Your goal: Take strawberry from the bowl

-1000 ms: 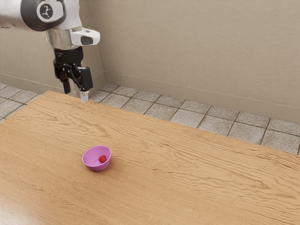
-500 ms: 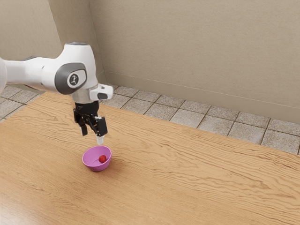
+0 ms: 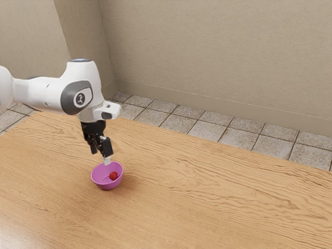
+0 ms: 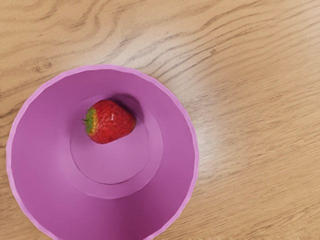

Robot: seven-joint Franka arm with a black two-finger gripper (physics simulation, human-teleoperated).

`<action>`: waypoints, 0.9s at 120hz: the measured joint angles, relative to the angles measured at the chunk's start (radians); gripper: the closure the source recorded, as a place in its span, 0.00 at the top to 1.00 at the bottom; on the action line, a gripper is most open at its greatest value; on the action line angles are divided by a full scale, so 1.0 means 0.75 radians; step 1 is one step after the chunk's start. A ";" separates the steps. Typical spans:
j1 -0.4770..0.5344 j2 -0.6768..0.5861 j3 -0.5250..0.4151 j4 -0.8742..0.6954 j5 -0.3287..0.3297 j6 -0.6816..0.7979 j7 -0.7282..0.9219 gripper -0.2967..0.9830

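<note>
Red strawberry — in the bowl, below the gripper

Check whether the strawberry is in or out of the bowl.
In: both views show the strawberry inside the bowl, within its rim.

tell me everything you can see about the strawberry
The strawberry is bright red with small pale specks, fading through yellow to green at its blunt end, where a tiny dark stem tip pokes out. It looks whole and slightly glossy. It lies on its side inside the pink-purple bowl, off-centre and toward one side of the bottom. Only the bowl appears to touch it; the open gripper is above.
</note>
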 joint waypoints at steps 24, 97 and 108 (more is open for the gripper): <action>-0.054 0.020 -0.003 -0.004 0.000 0.010 0.294 0.77; -0.047 0.037 -0.001 -0.067 0.143 0.072 1.087 0.68; -0.050 0.035 -0.001 -0.073 0.153 0.089 1.179 0.60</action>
